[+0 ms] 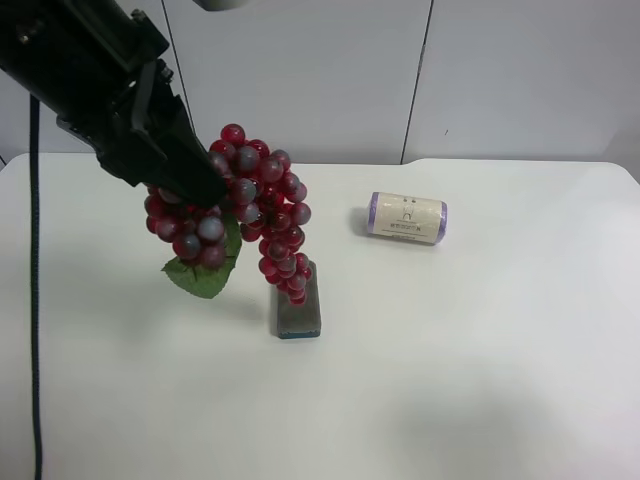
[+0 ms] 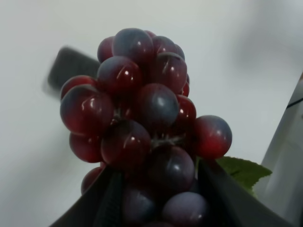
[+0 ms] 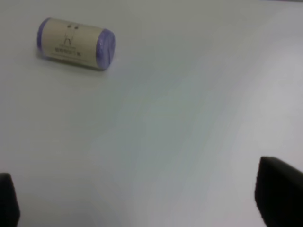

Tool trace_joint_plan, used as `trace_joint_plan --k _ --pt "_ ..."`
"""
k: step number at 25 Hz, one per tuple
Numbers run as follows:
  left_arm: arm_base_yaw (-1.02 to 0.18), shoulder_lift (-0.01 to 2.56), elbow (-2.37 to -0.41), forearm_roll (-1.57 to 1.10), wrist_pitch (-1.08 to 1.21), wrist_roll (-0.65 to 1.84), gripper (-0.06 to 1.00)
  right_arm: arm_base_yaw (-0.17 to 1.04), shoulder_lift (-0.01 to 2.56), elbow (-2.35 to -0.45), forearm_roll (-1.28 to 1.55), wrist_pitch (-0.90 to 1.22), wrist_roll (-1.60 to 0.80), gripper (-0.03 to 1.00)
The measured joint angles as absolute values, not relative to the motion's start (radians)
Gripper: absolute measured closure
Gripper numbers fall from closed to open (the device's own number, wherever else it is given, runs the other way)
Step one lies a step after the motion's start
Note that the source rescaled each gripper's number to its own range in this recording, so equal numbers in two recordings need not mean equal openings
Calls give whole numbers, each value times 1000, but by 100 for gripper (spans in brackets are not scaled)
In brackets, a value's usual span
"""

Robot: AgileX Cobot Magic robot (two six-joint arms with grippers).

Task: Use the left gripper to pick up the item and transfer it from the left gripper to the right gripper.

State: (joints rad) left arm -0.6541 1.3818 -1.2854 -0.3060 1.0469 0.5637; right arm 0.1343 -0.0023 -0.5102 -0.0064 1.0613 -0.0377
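The bunch of dark-red and purplish grapes (image 1: 250, 205) with its green leaf (image 1: 205, 275) hangs in the air above the white table, held by my left gripper (image 1: 190, 185), the all-black arm with the trailing cable at the exterior high view's left. In the left wrist view the grapes (image 2: 147, 113) fill the frame between the two black fingers (image 2: 102, 203), with the leaf (image 2: 244, 171) at the side. My right gripper shows only as two dark fingertips (image 3: 279, 196) far apart at the edges of the right wrist view, open and empty over the table.
A dark grey rectangular block (image 1: 298, 308) lies on the table under the grapes' tip; it is blurred in the left wrist view (image 2: 71, 66). A cream roll with purple ends (image 1: 405, 217) lies to the right; it also shows in the right wrist view (image 3: 75, 43).
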Motion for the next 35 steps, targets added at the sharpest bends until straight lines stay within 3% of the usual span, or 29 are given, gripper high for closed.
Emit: trace_joint_plan --k 18,35 --pt "-674 1397 -1299 -305 996 919 93 134 -2 -510 -6 1061 -38 -3" --pt "-674 1397 -1299 -305 960 965 93 134 -2 -510 30 1060 -49 -3"
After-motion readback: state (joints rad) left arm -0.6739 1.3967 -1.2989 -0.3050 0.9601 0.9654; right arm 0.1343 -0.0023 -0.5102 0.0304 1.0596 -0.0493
